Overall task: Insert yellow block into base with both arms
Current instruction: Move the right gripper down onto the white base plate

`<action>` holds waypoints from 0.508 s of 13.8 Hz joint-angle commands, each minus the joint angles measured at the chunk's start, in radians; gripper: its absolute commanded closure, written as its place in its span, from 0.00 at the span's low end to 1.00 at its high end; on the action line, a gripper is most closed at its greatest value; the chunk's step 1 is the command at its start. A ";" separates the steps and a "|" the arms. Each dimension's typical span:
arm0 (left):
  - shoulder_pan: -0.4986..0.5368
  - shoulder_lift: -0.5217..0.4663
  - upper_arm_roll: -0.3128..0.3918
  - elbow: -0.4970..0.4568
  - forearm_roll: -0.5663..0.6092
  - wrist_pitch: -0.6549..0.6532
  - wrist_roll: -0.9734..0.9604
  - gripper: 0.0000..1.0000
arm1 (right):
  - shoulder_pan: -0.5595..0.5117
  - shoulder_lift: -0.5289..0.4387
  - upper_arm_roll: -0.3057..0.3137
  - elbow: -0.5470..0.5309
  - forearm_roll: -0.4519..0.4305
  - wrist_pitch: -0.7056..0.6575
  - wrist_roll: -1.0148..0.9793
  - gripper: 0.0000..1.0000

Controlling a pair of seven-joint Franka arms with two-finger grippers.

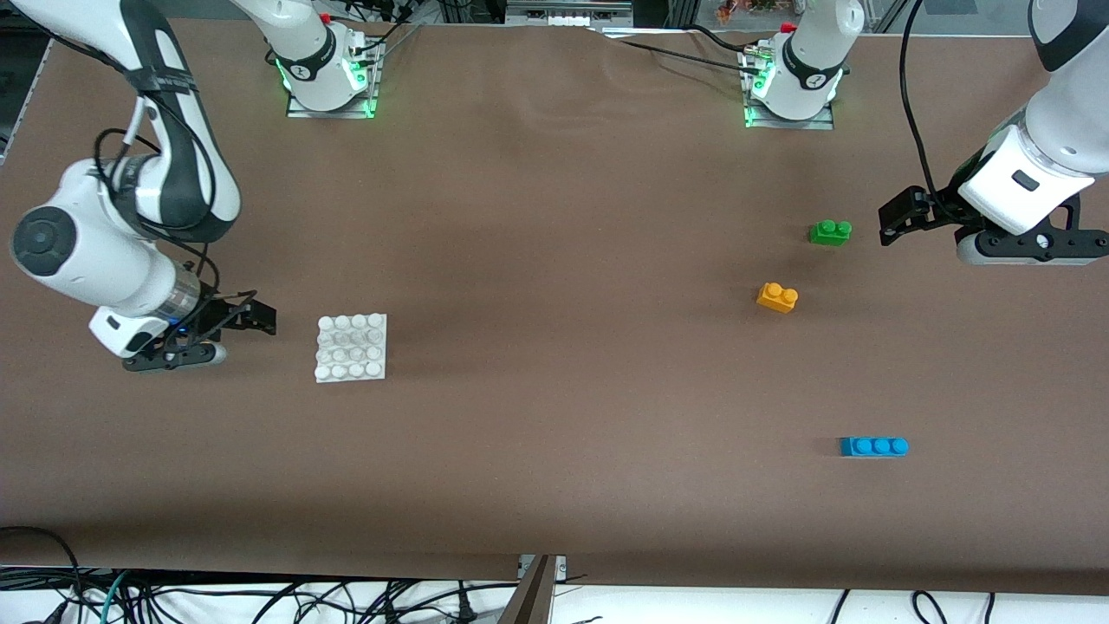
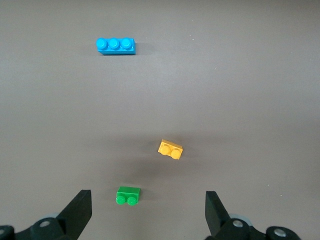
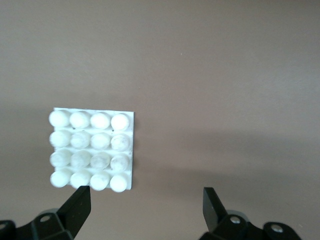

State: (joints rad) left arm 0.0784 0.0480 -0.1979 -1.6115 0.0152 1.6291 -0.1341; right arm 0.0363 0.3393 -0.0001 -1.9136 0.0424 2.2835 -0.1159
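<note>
Your yellow block [image 1: 777, 297] lies loose on the table [image 1: 554, 416] toward the left arm's end, so the left tool [image 1: 901, 218] is much the nearer of the two. That tool hangs empty with its fingers spread wide, over the table just beside the green brick [image 1: 830, 232]. From there the block lies a little nearer the front camera than the green brick and a short way toward the middle of the table. Its long axis runs mostly along the table's length, skewed slightly, so you will likely need a small wrist turn to close across its short sides.

In the left wrist view the yellow block [image 2: 171, 149] sits ahead of the open fingers [image 2: 80, 210], past the green brick [image 2: 128, 195], with the blue brick [image 2: 115, 45] well apart.

The base [image 1: 351, 347] rests flat at the right arm's end, studs up and bare. The right tool [image 1: 247, 316] is moving just beside it, fingers released and holding nothing; whether it is low enough to touch the table I cannot say from this angle. Its wrist view shows the base [image 3: 92, 152] just ahead of one fingertip [image 3: 80, 205].

Count: one yellow block, one green brick, one blue brick, one base, two arms.
</note>
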 commanded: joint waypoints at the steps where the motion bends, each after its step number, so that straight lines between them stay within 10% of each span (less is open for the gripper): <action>1: 0.003 0.012 -0.001 0.027 0.002 -0.020 -0.001 0.00 | 0.004 0.026 0.005 -0.061 0.016 0.120 0.018 0.01; 7: 0.004 0.012 -0.001 0.028 0.002 -0.021 -0.001 0.00 | 0.005 0.110 0.061 -0.119 0.017 0.310 0.134 0.01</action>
State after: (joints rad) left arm 0.0788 0.0482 -0.1978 -1.6115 0.0152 1.6287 -0.1341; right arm 0.0463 0.4315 0.0570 -2.0192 0.0451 2.5397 0.0073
